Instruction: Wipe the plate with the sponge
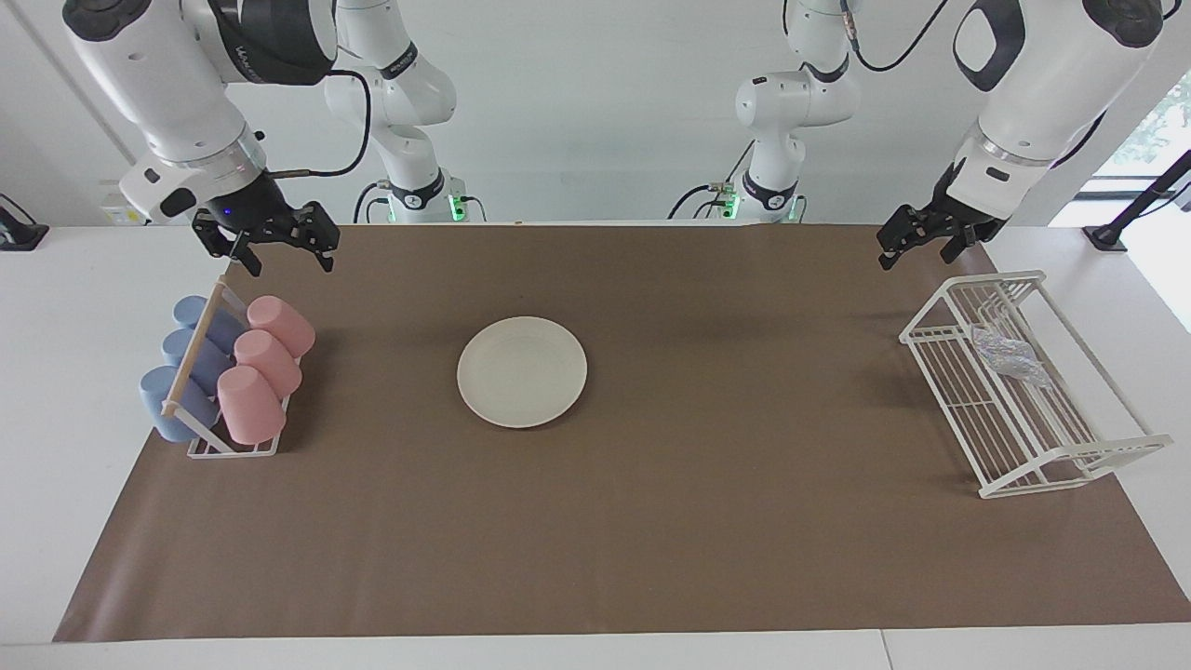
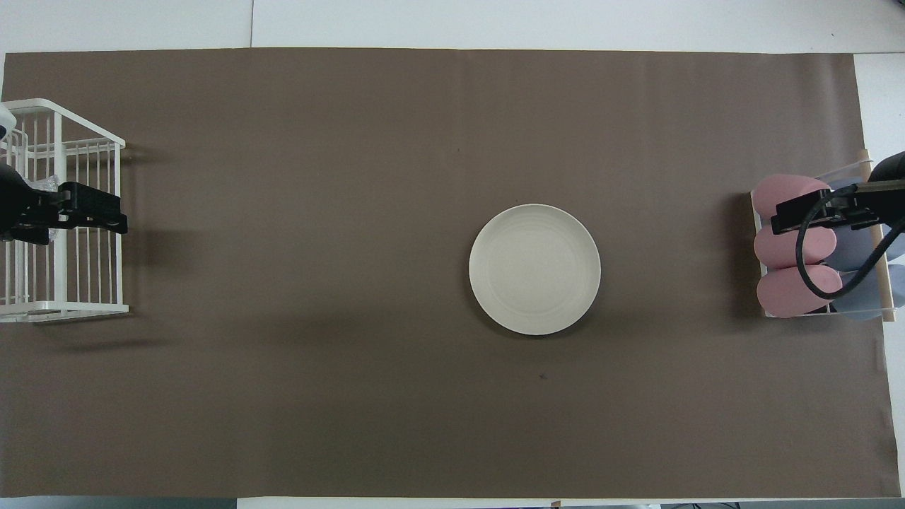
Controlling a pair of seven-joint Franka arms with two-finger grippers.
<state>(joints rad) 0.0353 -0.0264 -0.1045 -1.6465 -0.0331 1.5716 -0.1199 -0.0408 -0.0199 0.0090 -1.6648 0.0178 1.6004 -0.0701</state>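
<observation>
The cream-white plate lies flat on the brown mat near the table's middle, with nothing on it; it also shows in the overhead view. The silvery-grey sponge lies inside the white wire rack at the left arm's end of the table. In the overhead view the sponge is mostly hidden under my left gripper. My left gripper hangs open and empty in the air over that rack. My right gripper hangs open and empty over the cup rack.
A cup rack with three pink cups and three blue cups lying on their sides stands at the right arm's end. The brown mat covers most of the table.
</observation>
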